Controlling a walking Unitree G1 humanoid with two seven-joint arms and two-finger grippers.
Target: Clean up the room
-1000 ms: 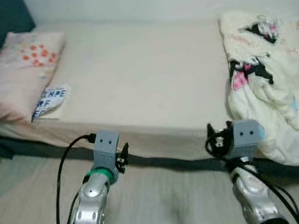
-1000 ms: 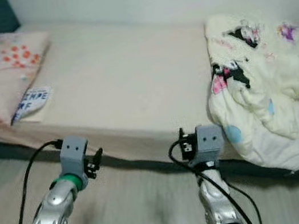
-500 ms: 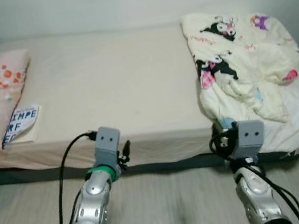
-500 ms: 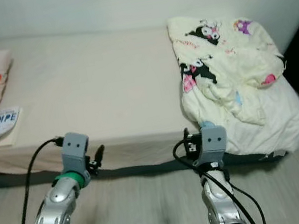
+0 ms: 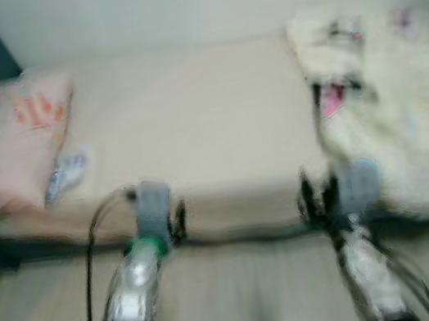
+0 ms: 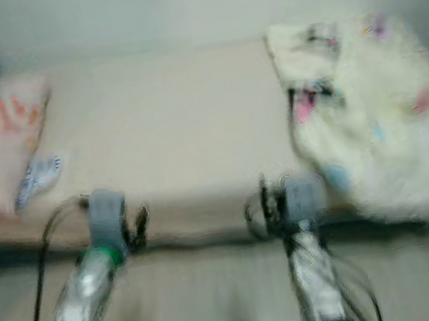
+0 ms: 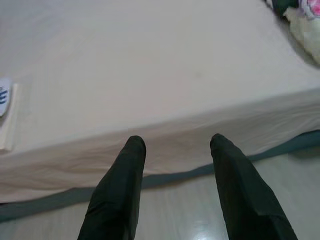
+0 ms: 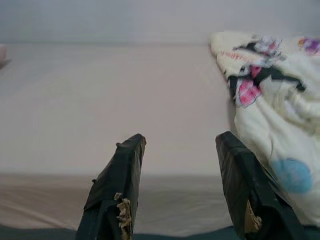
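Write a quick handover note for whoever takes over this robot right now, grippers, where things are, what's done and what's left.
Left gripper: open, empty, held before the bed's near edge.
Right gripper: open, empty, facing the mattress beside the blanket.
Blanket lies crumpled at the bed's right end; pillow at the left end, with a book or paper beside it.
Head views are blurred.
Done: nothing picked up or straightened yet.
Left: probably spread or fold the blanket, tidy the printed item.

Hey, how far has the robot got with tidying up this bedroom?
Nothing looks done yet. The blanket lies crumpled at one end of the bed, and a booklet sits beside the pillow. Nothing is in hand: the left gripper and right gripper are open and empty, short of the bed's edge. Straightening the bedding remains.
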